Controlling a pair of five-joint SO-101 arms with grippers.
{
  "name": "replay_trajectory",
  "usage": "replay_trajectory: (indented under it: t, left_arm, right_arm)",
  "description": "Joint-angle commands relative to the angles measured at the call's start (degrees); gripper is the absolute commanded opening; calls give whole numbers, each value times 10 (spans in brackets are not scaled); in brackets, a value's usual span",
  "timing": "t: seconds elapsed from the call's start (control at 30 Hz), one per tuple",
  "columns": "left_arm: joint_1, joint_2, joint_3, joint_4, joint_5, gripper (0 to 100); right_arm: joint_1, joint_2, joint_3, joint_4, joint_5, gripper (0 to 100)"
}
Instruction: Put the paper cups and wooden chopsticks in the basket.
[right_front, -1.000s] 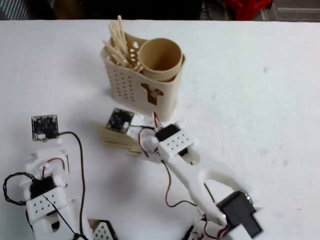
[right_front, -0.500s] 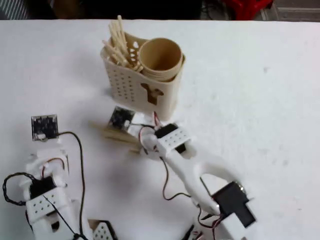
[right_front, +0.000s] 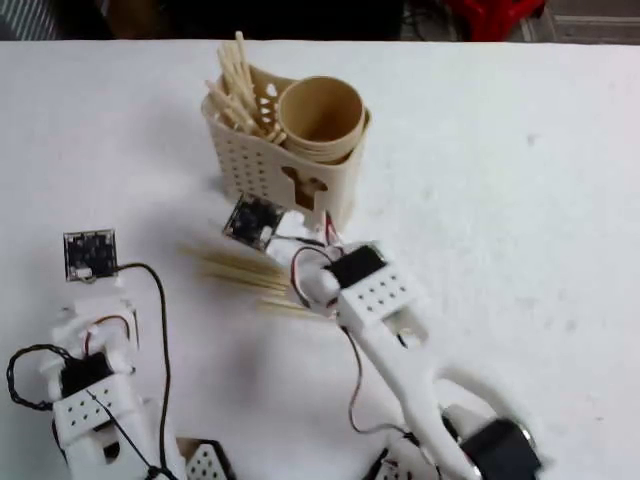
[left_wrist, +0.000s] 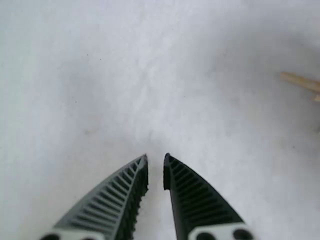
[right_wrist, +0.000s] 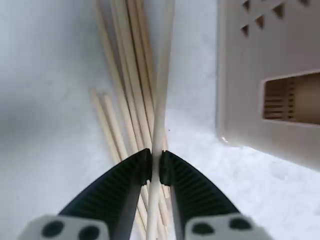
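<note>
The cream perforated basket (right_front: 285, 170) stands at the table's far middle, with stacked paper cups (right_front: 322, 118) and a bunch of wooden chopsticks (right_front: 235, 85) upright inside. Several loose chopsticks (right_front: 238, 268) lie fanned on the table just in front of it. My right arm (right_front: 372, 292) reaches to them. My right gripper (right_wrist: 155, 167) is shut on one chopstick (right_wrist: 162, 95), held above the others (right_wrist: 125, 95), with the basket wall (right_wrist: 250, 75) close beside. My left gripper (left_wrist: 155, 162) hovers slightly open over bare table, a chopstick tip (left_wrist: 300, 81) off to one side.
My left arm (right_front: 85, 390) sits at the near left corner with its black cable looping beside it. The white table (right_front: 520, 200) stretches wide to the right of the basket. A cup shows through the basket's cut-out handle (right_wrist: 292, 97).
The right arm has swung and shifted its gripper slightly toward the basket. The chopstick bundle has spread out on the table. The left arm has not moved.
</note>
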Motion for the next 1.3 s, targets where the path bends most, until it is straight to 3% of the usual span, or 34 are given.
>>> replay_trajectory:
  t: [0.0,0.17,0.3,0.57,0.77,1.1,1.27]
  left_arm:
    - [7,-7,-2,-13,-5,76]
    - [7,-7,-2,-13,-5,76]
    - [7,-7,-2,-13,-5,76]
    - [7,-7,-2,-12,-5,76]
    - [7,-7,-2,-12,-5,76]
    - [7,-7,-2,-12,-5,76]
    - [8,-7,-2,-12,-5,76]
  right_arm:
    - [-32,-126,-24,7,-62,16]
    - [-90,-272,-62,-45,-115,16]
    - [-87,-273,-133,-146,-160,16]
    - [-49,-42,-281,-412,-173,18]
    - [-12,153,-382,-548,-177,17]
    - [3,230,-264,-788,-174,16]
    - [20,229,-229,-781,-174,18]
